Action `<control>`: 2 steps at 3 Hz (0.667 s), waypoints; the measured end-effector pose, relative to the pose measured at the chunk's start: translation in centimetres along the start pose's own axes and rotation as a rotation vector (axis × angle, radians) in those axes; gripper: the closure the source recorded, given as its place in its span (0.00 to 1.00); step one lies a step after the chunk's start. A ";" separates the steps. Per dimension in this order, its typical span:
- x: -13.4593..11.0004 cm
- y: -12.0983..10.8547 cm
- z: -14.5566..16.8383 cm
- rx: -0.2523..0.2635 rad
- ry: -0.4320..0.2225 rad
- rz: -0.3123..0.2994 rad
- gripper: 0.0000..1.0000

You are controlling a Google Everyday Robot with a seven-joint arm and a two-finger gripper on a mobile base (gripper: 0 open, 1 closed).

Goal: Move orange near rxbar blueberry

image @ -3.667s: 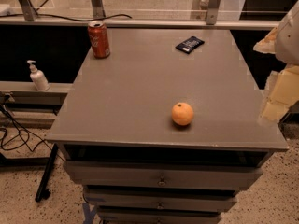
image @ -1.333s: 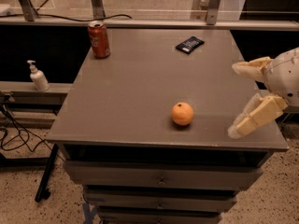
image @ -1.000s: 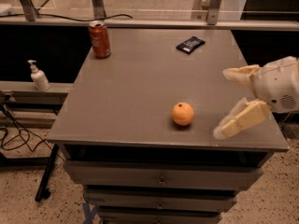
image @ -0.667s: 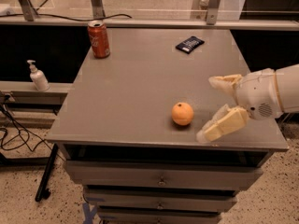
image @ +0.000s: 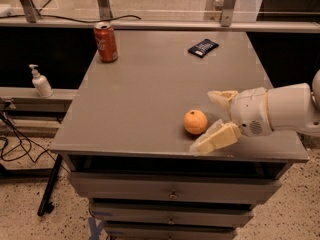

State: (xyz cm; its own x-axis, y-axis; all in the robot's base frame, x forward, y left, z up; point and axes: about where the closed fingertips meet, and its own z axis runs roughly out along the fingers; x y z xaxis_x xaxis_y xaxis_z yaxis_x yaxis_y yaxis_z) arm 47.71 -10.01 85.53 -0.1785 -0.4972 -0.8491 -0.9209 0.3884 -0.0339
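Note:
The orange [image: 195, 121] sits on the grey table [image: 145, 99] near its front edge, right of the middle. My gripper [image: 206, 120] comes in from the right, open, with one finger behind and to the right of the orange and the other in front of it, low over the table. The fingers [image: 216, 139] are beside the orange, not closed on it. The rxbar blueberry [image: 203, 47], a dark navy wrapper, lies flat at the back right of the table, far from the orange.
A red-orange soda can [image: 106, 42] stands at the table's back left corner. A white pump bottle [image: 40, 82] stands on a lower shelf to the left. Drawers sit under the table top. A rail runs behind the table.
My gripper has moved in from the table's right edge leftwards to the orange, staying open. The orange, the rxbar and the can have not moved.

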 end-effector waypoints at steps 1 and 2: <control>0.1 -0.8 1.4 0.011 -0.040 0.009 0.18; 0.1 -1.3 2.7 0.009 -0.068 0.027 0.41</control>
State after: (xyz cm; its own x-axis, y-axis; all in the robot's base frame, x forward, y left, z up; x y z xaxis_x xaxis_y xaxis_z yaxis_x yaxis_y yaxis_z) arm 49.79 -8.45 84.04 -0.1786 -0.4328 -0.8836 -0.9128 0.4081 -0.0154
